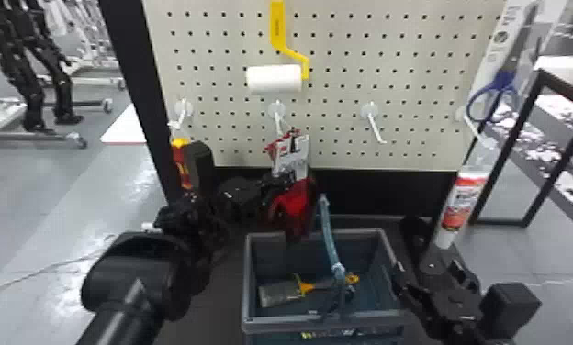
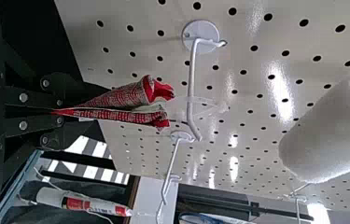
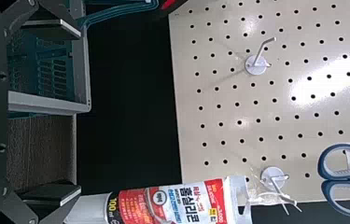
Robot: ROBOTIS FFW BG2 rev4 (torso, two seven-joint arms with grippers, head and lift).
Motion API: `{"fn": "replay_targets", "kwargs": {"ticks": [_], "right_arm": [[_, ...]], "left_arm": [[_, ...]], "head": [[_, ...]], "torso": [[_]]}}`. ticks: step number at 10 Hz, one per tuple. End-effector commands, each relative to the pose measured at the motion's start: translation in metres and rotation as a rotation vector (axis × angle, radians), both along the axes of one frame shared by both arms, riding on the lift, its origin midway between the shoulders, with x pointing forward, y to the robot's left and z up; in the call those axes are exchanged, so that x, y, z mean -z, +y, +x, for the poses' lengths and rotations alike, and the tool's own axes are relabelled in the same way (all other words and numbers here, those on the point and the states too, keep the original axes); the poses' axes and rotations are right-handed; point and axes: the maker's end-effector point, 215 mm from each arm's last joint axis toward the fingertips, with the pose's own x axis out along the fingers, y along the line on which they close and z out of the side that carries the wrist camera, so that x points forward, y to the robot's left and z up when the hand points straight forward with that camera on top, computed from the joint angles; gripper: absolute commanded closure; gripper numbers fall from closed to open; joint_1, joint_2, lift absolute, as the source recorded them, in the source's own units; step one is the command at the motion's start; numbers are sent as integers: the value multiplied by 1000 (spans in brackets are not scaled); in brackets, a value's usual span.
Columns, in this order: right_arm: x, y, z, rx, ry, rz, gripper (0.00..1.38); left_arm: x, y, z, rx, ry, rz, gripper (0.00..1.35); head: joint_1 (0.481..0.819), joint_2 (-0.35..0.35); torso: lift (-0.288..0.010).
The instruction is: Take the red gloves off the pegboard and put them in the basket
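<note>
Nearest us, in the head view, we find the grey-blue basket [image 1: 317,320], its blue handle [image 1: 328,236] raised; inside lies a flat pack with yellow parts [image 1: 281,293]. Just beside the basket, on its right side, is the right gripper [image 1: 430,275], its 2 black fingers spread wide, with nothing between them. A white and red tube [image 1: 460,206] hangs near it from a hook. From the left comes the left gripper [image 1: 278,184], and in its own wrist view we see the left gripper [image 2: 60,112] with its 2 fingers pressed together, pinching the red gloves [image 1: 295,202]. The gloves are still out of the basket: a clear loop joins their pack to a white hook [image 2: 192,88] on the pegboard [image 1: 336,142]. Their lower end seems to hang around the basket's back rim, though the dark shapes make it hard for us to be sure. Farther left, a red and yellow item [image 1: 180,158] hangs from another hook. Above the gloves we see a white paint roller [image 1: 274,79] with a yellow handle, and at far right, blue-handled scissors [image 1: 492,102].
</note>
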Motion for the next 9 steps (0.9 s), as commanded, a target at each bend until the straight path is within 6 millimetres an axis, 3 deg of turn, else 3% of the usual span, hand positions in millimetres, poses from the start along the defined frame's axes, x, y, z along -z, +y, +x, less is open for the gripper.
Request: {"fn": "replay_targets", "kwargs": {"ticks": [1, 9], "right_arm": [[0, -1, 0, 1, 0, -1, 136], [2, 0, -2, 0, 5, 4, 136]], "left_arm": [[1, -6, -6, 3, 10, -19, 1142], [-14, -20, -29, -59, 12, -119, 1144]], "head": [[549, 0], [549, 0]], "torso": [[-100], [-100]]}}
